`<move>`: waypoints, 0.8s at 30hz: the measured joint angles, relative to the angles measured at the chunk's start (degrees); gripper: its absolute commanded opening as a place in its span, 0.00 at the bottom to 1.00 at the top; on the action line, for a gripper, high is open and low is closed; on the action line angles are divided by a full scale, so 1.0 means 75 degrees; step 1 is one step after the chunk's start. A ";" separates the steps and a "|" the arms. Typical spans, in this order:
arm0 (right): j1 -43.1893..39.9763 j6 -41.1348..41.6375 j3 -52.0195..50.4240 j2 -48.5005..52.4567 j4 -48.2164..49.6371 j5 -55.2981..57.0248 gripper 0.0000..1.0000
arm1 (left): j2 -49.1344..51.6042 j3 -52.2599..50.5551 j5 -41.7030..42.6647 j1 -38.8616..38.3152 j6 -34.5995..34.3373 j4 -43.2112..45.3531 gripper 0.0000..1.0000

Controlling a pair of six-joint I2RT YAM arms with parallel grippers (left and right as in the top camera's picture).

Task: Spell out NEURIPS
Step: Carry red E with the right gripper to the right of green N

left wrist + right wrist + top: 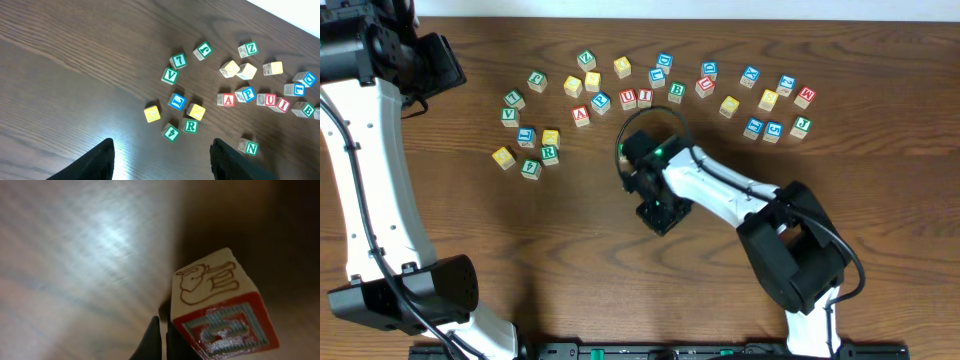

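Note:
Letter cubes lie scattered across the far half of the table. The red U (628, 98) and red I (644, 97) sit side by side, with the blue P (601, 102) to their left. The green R (549, 153) is in the left cluster. The left wrist view shows the green N (248, 147) apart, below P (246, 94), U (270, 99) and I (282, 104). My right gripper (162, 320) is shut, its fingertips pressed together beside a cube with a red-framed face (225, 330), not around it; that letter is unreadable. My left gripper (162, 150) hangs open and empty above bare wood.
Other cubes, such as the red A (227, 100) and green V (170, 76), lie among the task letters. More cubes stretch to the far right (775, 100). The right arm (720, 190) reaches across the table's middle. The left arm (380, 170) runs along the left edge.

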 measured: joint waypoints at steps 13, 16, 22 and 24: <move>-0.0833 0.0038 0.0213 0.0000 0.1413 0.0076 0.01 | 0.0000 0.0000 0.0000 0.0000 0.0000 -0.0061 0.61; -0.1037 0.0125 0.0219 0.0000 0.1848 0.0085 0.01 | 0.0000 0.0000 0.0000 0.0000 0.0000 -0.0096 0.61; -0.1338 0.0262 0.0236 0.0000 0.2769 0.0105 0.01 | 0.0000 0.0000 0.0000 0.0000 0.0000 -0.0105 0.61; -0.1381 0.0321 0.0239 0.0000 0.2961 0.0090 0.01 | 0.0000 0.0000 0.0000 0.0000 0.0003 -0.0105 0.61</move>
